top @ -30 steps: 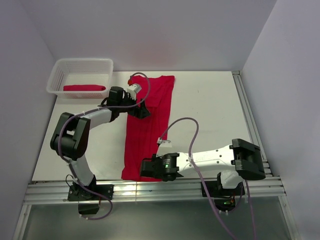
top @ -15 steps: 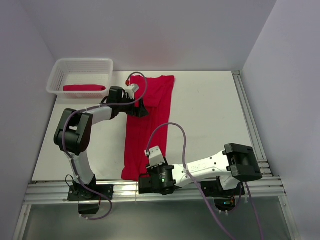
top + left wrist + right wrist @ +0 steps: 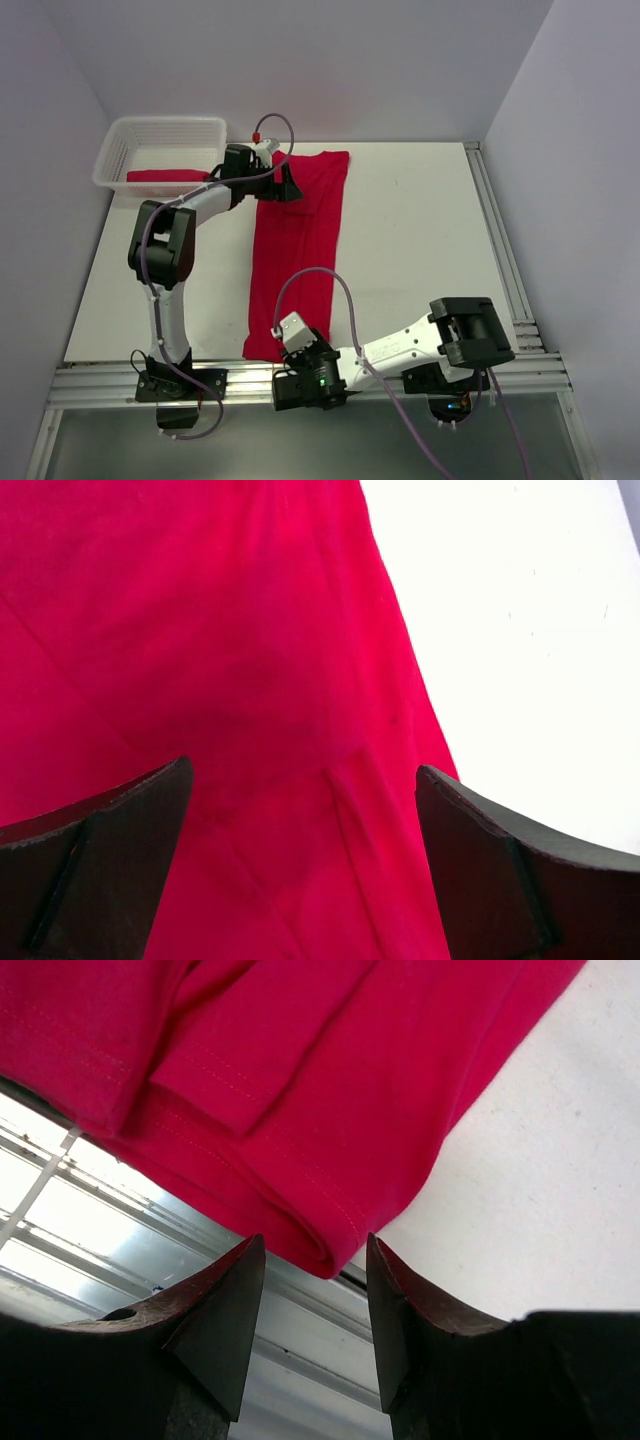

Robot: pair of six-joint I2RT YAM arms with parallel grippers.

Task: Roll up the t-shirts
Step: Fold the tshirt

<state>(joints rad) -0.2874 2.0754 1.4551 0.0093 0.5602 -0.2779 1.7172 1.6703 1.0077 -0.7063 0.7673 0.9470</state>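
Long, folded crimson-red t-shirt of soft cloth (image 3: 295, 250) is lying flat down the white table (image 3: 420, 230), its hem reaching the near edge. The second red t-shirt (image 3: 168, 176) is sitting bundled in the white lattice basket (image 3: 165, 122).

Over the far end the left gripper (image 3: 300, 780) is hovering wide open. The right gripper (image 3: 312, 1250) is standing half-parted and empty at the near hem corner.

Cloth is looking light and limp, with layers likely to slide. Probably worth pinching every layer at the hem corners.

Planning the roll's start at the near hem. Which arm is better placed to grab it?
Probably right: the right gripper is open at the near hem of the t-shirt, jaws lined up with its folded corner. The left gripper hovers open over the far end.
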